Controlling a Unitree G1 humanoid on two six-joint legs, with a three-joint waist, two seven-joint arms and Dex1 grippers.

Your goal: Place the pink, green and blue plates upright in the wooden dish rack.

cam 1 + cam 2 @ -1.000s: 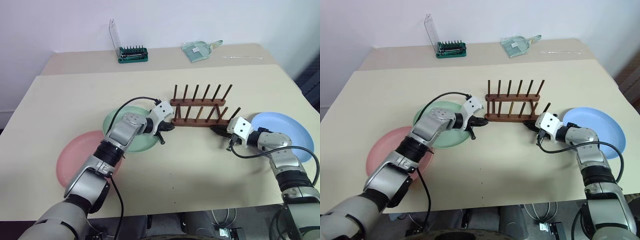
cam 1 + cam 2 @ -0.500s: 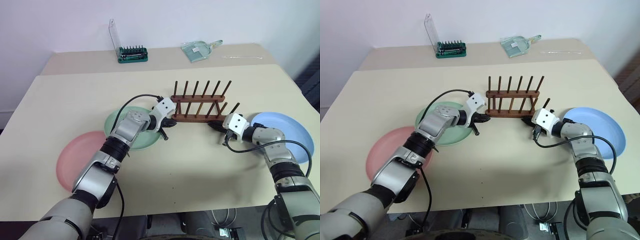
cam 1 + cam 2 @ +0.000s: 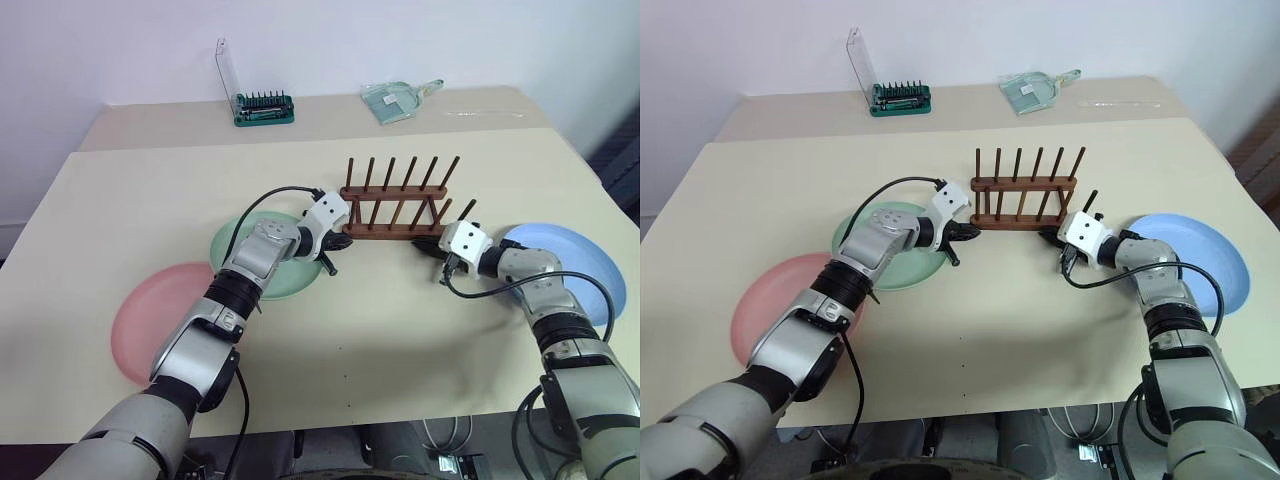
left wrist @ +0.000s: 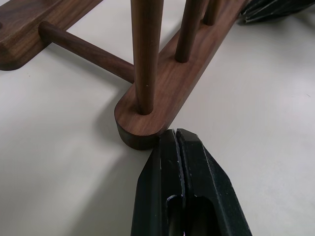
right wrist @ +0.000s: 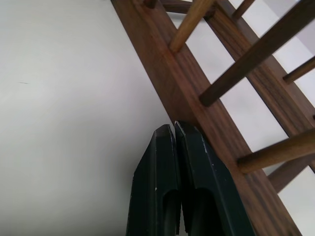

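The wooden dish rack (image 3: 394,207) stands empty near the table's middle. My left gripper (image 3: 340,240) is shut, its tips touching the left end of the rack's near rail (image 4: 147,120). My right gripper (image 3: 424,248) is shut too, pressed against the same rail's right end (image 5: 197,88). The green plate (image 3: 228,246) lies flat under my left forearm, left of the rack. The pink plate (image 3: 150,320) lies flat further left and nearer to me. The blue plate (image 3: 575,262) lies flat right of the rack, beside my right arm.
A green bit holder with an upright clear lid (image 3: 262,108) stands at the back of the table. A clear scoop (image 3: 395,100) and a thin clear rod (image 3: 485,114) lie to its right. Bare tabletop spreads in front of the rack.
Both shut grippers have moved away from me with the rack between them. The rack has slid toward the table's back and turned squarer to me. The green plate has shifted slightly right and toward the back; the other plates have not moved.
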